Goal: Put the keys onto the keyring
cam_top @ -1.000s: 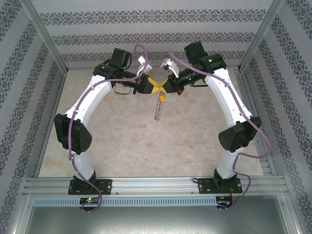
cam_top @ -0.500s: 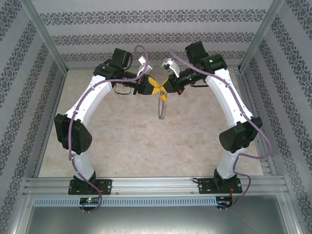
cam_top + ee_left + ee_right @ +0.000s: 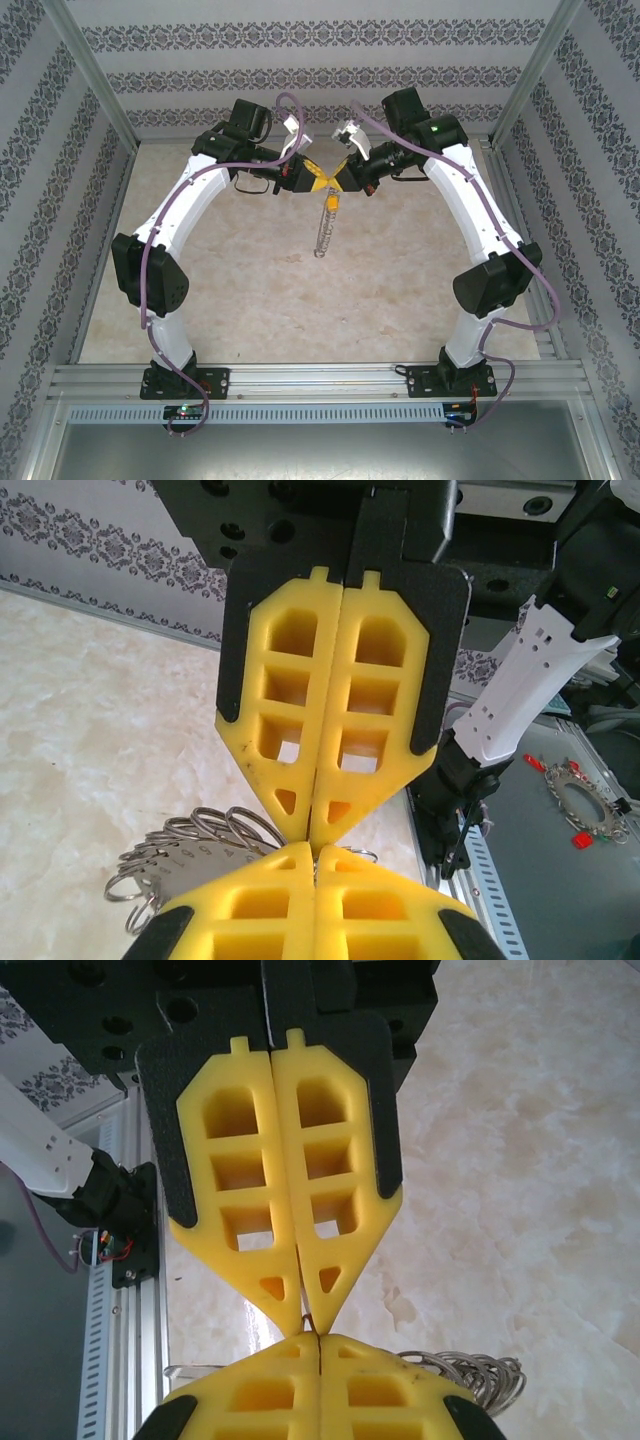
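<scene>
Status: left gripper and right gripper meet tip to tip in the air over the far middle of the table. Both finger pairs are pressed flat together, with no gap in either wrist view. The keyring hangs edge-on straight down from that meeting point, clear of the table, and its fringe of small silver wire loops bunches just beside the tips. A thin wire bridges the two tips in both wrist views, so my read is that each pair is nipping the ring's wire at the top. I can't rule out that only one is carrying it. The orange-headed key sits just under the tips against the top of the ring. I can't tell whether it is already threaded on or just lying against the wire, because it is too small from above. Step in hand looks like the threading itself: ring held steady, key being worked onto the coil. Next move needs one side to hold the pinch while the other makes small, slow slides along the wire to run the key's hole round the split. There's not much margin, since both grips are on a thin wire, and any twist or early release could drop the whole bunch onto the table.
</scene>
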Tool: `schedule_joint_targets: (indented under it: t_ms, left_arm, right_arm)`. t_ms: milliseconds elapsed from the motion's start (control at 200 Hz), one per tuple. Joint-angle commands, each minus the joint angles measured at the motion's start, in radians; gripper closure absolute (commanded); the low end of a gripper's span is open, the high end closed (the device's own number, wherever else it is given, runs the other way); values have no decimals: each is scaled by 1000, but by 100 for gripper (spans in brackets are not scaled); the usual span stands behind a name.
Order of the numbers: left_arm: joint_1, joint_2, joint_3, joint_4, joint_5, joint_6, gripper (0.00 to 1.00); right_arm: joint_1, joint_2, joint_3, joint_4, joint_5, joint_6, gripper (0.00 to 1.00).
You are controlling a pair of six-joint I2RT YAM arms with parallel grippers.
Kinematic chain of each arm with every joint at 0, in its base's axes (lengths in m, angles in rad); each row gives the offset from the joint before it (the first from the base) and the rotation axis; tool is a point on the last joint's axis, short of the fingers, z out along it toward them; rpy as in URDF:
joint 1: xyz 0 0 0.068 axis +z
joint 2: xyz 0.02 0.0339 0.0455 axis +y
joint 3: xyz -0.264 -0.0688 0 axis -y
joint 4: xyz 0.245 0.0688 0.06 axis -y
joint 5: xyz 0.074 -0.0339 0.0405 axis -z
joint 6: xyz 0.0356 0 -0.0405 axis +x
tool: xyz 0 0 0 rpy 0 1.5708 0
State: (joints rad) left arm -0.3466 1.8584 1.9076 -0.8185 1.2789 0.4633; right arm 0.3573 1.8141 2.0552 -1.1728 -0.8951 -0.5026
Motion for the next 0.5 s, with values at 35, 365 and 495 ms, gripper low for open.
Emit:
schedule_joint_targets:
  t_ms: [35,365,495]
  left_arm:
    - [-57,-8,-41,25,43,-18,100]
    - [-57,-71,-139,269,-6,-145,100]
    - [-57,-82,-140,288,-11,-155,100]
  right_arm:
    - [-1,-28,-4,160,-62,30,100]
    - [-51,-86,-110,303,-113,125,61]
    - [-91,-138,-179,378,-155,177,54]
